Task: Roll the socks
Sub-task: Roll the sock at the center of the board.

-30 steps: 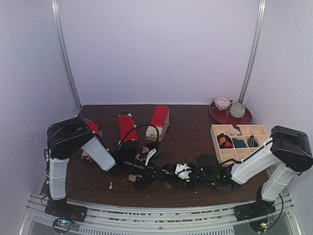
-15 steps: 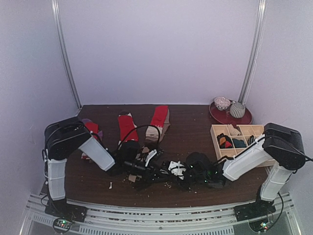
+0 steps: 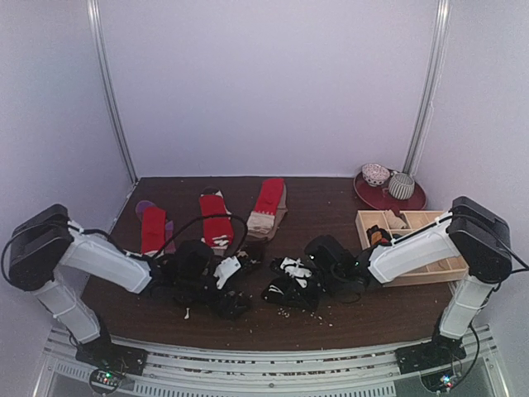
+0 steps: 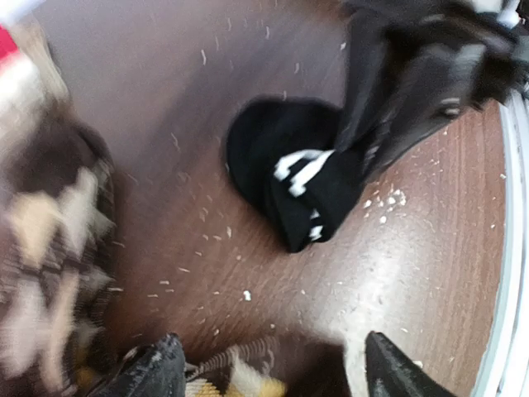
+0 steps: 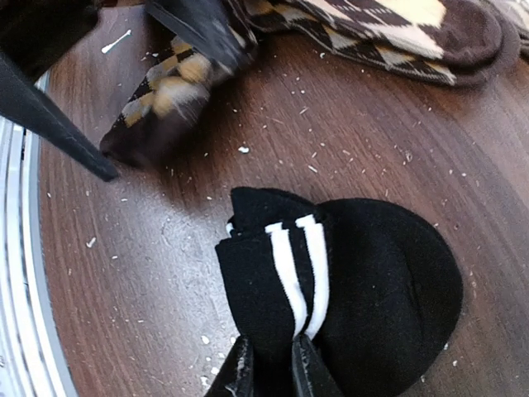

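A black sock with white stripes (image 5: 364, 273) lies bunched on the brown table near the front middle (image 3: 291, 285). My right gripper (image 5: 273, 374) is shut on its folded striped cuff, coming in from the right (image 3: 307, 273). My left gripper (image 4: 273, 372) stands open just left of it (image 3: 225, 289), over a rolled end of a brown-and-beige argyle sock (image 4: 240, 379). More argyle sock (image 5: 397, 33) lies flat beyond. Three red socks (image 3: 216, 217) lie flat at the back left.
A pale wooden grid tray (image 3: 442, 269) holding several rolled socks stands at the right. Behind it is a red plate (image 3: 372, 197) with two bowls. Pale crumbs dot the table. The table's front edge and a metal rail (image 5: 16, 273) are close by.
My left gripper has opened and its arm has swung out to the left. My right gripper has shut on the black sock's cuff and moved left and away from the front edge.
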Robot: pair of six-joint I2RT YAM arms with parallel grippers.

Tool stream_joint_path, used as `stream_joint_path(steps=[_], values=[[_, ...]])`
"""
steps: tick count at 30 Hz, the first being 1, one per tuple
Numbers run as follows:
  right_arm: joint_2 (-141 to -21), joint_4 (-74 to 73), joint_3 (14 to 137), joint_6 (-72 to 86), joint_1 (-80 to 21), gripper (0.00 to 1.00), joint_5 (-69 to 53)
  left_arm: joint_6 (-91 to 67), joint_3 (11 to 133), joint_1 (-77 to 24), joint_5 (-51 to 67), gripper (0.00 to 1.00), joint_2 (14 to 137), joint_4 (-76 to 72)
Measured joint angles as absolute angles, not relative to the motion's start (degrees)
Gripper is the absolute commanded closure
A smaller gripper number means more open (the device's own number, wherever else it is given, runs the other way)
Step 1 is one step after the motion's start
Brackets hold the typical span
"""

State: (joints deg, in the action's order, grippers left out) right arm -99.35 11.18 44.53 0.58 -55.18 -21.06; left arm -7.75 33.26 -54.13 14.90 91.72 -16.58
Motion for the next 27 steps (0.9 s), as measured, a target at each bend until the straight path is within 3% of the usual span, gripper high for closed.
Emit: stream_joint_path(steps=[1, 2, 7, 12, 14, 15, 16, 17, 20, 27], values=[[-99.61, 10.04, 45.23, 1.3, -54.92, 0.84, -21.69, -6.22, 32.45, -55.79, 10.92, 0.2, 88.75, -15.44], [-99.83, 9.08, 45.84, 1.98, -54.65, 0.84, -22.33, -4.56, 31.83, -57.74, 7.07, 0.04, 85.65, -14.68], [-100.53, 5.21, 47.81, 4.14, -53.32, 0.84, -25.21, 4.32, 31.62, -61.87, -5.82, 0.01, 75.81, -17.17], [-101.1, 2.37, 49.01, 4.99, -51.51, 0.84, -28.25, 9.04, 27.31, -61.06, -11.29, 0.02, 74.0, -30.37], [-101.25, 1.48, 49.45, 5.15, -51.0, 0.84, -29.39, 9.52, 25.43, -59.88, -8.47, 0.09, 74.02, -33.74], [-101.38, 1.02, 49.71, 5.19, -50.78, 0.84, -30.06, 9.56, 25.23, -59.02, -5.93, 0.36, 74.3, -34.5], [-101.56, 0.6, 49.91, 5.23, -50.54, 0.85, -30.72, 9.87, 25.32, -58.02, -2.37, 0.48, 74.98, -35.64], [-101.82, 0.27, 50.17, 5.34, -50.28, 0.85, -31.38, 10.09, 25.69, -57.43, 0.14, 0.49, 75.66, -36.03], [-102.63, -0.97, 50.98, 5.65, -49.5, 0.85, -33.23, 12.23, 29.06, -56.66, 7.31, 0.37, 79.99, -35.2], [-103.9, -2.48, 52.16, 6.26, -48.07, 0.84, -36.64, 19.25, 32.77, -60.27, 12.08, 0.32, 90.76, -34.63]])
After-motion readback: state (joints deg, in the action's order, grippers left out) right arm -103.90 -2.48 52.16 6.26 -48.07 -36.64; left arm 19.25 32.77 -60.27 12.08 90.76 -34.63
